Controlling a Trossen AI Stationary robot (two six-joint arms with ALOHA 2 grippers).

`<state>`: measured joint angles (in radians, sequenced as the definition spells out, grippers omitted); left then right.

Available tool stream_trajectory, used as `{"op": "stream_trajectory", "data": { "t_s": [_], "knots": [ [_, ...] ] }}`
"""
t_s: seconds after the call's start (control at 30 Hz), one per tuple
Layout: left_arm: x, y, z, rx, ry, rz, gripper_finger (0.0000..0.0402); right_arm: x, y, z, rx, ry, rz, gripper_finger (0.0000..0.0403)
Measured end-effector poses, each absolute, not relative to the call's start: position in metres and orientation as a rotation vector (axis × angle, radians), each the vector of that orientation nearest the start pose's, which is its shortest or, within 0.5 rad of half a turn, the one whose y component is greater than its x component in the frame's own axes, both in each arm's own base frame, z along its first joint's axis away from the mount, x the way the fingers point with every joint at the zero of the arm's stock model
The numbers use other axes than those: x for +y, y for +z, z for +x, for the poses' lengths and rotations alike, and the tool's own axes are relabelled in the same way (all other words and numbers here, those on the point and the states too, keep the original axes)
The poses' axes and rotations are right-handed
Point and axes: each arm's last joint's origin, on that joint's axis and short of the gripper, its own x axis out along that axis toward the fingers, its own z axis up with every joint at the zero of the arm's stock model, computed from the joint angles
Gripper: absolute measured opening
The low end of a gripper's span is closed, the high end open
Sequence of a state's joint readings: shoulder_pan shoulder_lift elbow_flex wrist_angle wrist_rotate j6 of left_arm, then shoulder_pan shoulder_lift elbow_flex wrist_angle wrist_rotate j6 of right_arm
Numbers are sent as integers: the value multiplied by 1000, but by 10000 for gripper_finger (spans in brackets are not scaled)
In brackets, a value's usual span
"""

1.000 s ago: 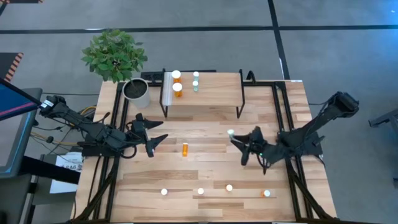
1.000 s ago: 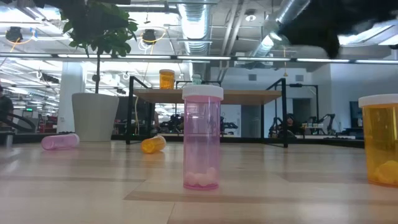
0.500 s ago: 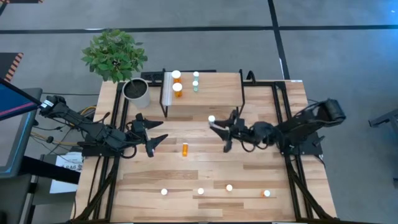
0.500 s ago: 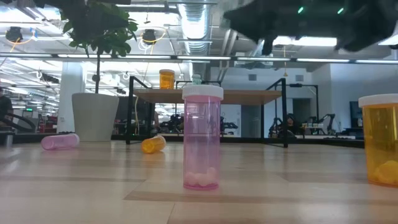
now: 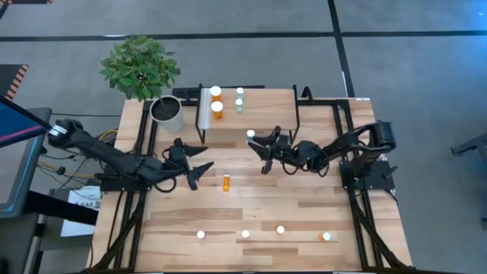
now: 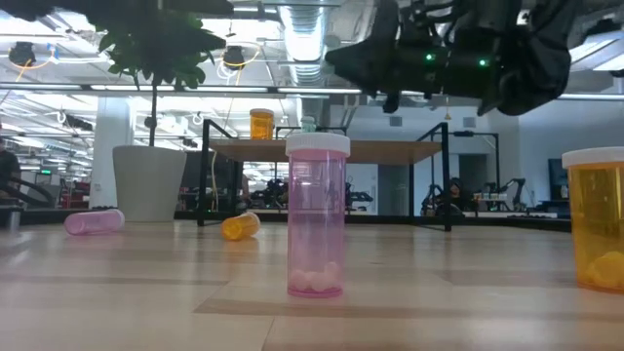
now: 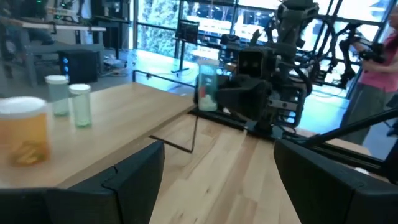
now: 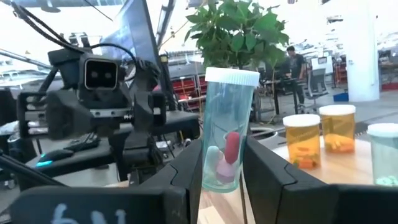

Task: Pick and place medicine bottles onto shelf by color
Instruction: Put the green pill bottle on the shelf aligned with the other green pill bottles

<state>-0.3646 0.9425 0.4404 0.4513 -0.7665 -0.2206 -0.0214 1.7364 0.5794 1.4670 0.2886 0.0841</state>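
We see the right gripper (image 5: 257, 149) clamped on a pale teal bottle (image 8: 227, 137), white ribbed cap up, held upright btwn its two dark fingers (image 8: 269, 174). The body is see-through, w/ a red capsule and a couple of pale pills at the bottom. From above, that bottle shows as a white cap (image 5: 250, 134) just off the front edge of the shelf (image 5: 259, 110), above the table (image 5: 251, 205), not on either.

The shelf is a light wood top on thin black legs. On it stand two orange bottles (image 5: 217, 101) w/ white caps, and beside them two small teal ones (image 5: 240, 100), all near its left end. The rest of the top is bare wood.

The left gripper (image 5: 196, 161) hangs over the table's left side, fingers spread apart, holding nothing.

Down on the table: an orange bottle lying on its side (image 5: 226, 182) near the middle, and four upright ones along the front edge. In the low view the closest is a clear pink bottle (image 6: 317, 214) w/ white cap and pale pills in the bottom; an orange one (image 6: 597, 229) stands at the right edge. A pink bottle (image 6: 94, 221) lies on its side farther back, near the white plant pot (image 5: 167, 112).
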Motion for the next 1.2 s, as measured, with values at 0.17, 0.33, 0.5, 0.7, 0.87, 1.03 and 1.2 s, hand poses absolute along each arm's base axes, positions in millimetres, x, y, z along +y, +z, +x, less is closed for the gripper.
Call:
{"op": "stream_trajectory", "data": {
  "t_s": [0.17,0.33,0.5,0.7,0.87,1.03,1.2],
  "knots": [
    [-46,242,205,7,391,-191,290,-18,197,315,-304,-316,64,119],
    [-41,241,210,0,378,-202,290,-34,201,328,-241,-382,43,119],
    [-41,241,210,0,369,-205,290,-49,207,345,-115,-425,27,119],
    [-41,241,210,3,367,-206,290,-55,211,351,-83,-441,38,119],
    [-39,240,211,-7,417,-231,290,-47,212,352,-84,-420,27,119],
    [-34,233,218,2,459,-239,290,-48,212,351,-80,-474,20,119],
    [-28,229,227,-25,472,-254,290,-45,212,352,-80,-467,9,119]
  ]
}}
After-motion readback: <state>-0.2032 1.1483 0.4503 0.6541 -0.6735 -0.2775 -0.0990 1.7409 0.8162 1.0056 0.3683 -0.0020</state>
